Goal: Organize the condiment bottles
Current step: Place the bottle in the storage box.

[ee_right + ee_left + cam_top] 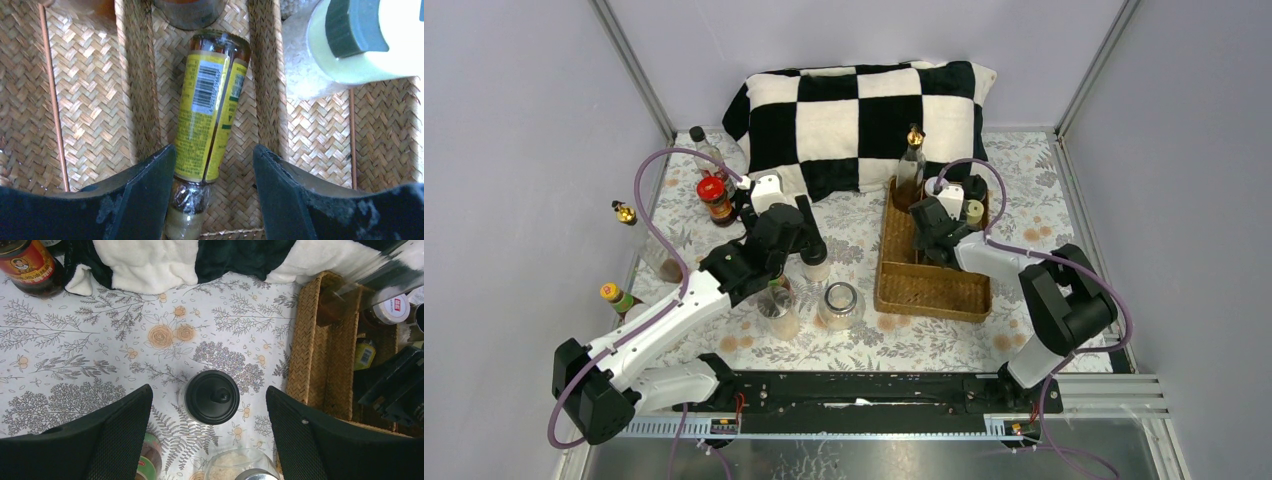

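My left gripper [807,238] [209,390] hangs open above a short black-capped jar [210,396] [814,258] standing on the floral cloth; the cap shows between the two wide-apart fingers. My right gripper [932,240] [212,152] is open inside the wicker tray [90,100]. Between its fingers a yellow-labelled bottle [207,115] lies on its side in the middle compartment, close against the left finger, with a gap to the right finger. A tall gold-topped bottle [911,160] stands in the tray's far corner.
More bottles stand on the cloth: a red-capped jar [714,197] [27,265], a black-capped bottle [700,142], a gold-topped one [624,212], a yellow-capped one [614,295], and two glass jars [841,305] in front of the left gripper. A checkered pillow [864,115] lies at the back.
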Motion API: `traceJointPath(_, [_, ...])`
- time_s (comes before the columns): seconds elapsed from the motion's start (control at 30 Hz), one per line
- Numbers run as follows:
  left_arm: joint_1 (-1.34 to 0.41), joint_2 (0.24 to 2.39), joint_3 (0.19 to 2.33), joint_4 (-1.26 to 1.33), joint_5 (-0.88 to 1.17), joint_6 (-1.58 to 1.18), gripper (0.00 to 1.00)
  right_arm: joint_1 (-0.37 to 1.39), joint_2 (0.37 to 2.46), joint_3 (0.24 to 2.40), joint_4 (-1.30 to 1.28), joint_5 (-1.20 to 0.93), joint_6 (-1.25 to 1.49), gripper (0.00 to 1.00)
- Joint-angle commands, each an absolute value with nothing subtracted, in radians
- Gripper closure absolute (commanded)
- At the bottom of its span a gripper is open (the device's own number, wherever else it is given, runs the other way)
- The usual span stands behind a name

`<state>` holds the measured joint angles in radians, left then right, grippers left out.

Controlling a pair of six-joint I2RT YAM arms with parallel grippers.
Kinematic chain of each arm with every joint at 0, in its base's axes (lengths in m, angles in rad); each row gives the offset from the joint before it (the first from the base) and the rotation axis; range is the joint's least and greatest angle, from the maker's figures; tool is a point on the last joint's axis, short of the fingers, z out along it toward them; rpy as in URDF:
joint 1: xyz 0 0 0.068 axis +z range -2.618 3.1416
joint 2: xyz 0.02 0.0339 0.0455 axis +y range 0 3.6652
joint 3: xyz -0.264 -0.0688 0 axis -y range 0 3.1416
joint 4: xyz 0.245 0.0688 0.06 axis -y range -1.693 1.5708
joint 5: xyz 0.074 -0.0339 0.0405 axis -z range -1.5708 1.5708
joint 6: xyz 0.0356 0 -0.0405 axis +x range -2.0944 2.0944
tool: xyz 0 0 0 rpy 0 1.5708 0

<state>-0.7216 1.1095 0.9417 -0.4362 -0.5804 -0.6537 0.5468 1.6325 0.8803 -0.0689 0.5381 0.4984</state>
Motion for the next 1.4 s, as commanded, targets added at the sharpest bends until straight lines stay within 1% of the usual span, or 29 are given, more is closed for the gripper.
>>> traceJointPath(0.0, [-0.717, 1.098, 0.946, -0.46, -0.601, -0.631, 0.12, 0.531, 1.734, 0.874, -0.037, 0.461, 0.519, 0.32])
traceJointPath(0.5, [-0.717, 1.098, 0.948, -0.463, -0.603, -0.633, 0.12, 0.52, 1.882, 0.854, 0.058, 0.399, 0.552, 0.32])
traceJointPath(0.53, [-0.718, 1.098, 0.948, -0.463, -0.603, -0.633, 0.12, 0.521, 1.888, 0.856, 0.056, 0.399, 0.554, 0.33])
traceJointPath(0.63, [-0.717, 1.097, 0.948, -0.463, -0.6, -0.637, 0.12, 0.519, 1.898, 0.873, 0.04, 0.402, 0.552, 0.52])
traceJointPath(0.67, [-0.718, 1.097, 0.947, -0.462, -0.6, -0.638, 0.12, 0.519, 1.902, 0.877, 0.035, 0.405, 0.554, 0.54])
traceJointPath(0.8, [-0.717, 1.088, 0.947, -0.464, -0.6, -0.639, 0.12, 0.518, 1.929, 0.883, 0.028, 0.404, 0.557, 0.56])
traceJointPath(0.83, [-0.717, 1.086, 0.947, -0.466, -0.602, -0.638, 0.12, 0.518, 1.938, 0.879, 0.03, 0.402, 0.56, 0.6])
traceJointPath(0.9, [-0.717, 1.079, 0.946, -0.471, -0.606, -0.637, 0.12, 0.518, 1.949, 0.87, 0.033, 0.397, 0.561, 0.64])
traceJointPath(0.93, [-0.717, 1.076, 0.946, -0.472, -0.608, -0.638, 0.12, 0.518, 1.946, 0.861, 0.039, 0.399, 0.561, 0.68])
traceJointPath(1.0, [-0.718, 1.07, 0.941, -0.473, -0.609, -0.64, 0.12, 0.516, 1.936, 0.852, 0.034, 0.406, 0.564, 0.8])
traceJointPath(1.17, [-0.718, 1.069, 0.94, -0.475, -0.601, -0.647, 0.12, 0.516, 1.873, 0.832, 0.028, 0.409, 0.557, 0.99])
traceJointPath(1.37, [-0.718, 1.056, 0.936, -0.478, -0.6, -0.653, 0.12, 0.517, 1.82, 0.839, -0.019, 0.425, 0.546, 1.0])
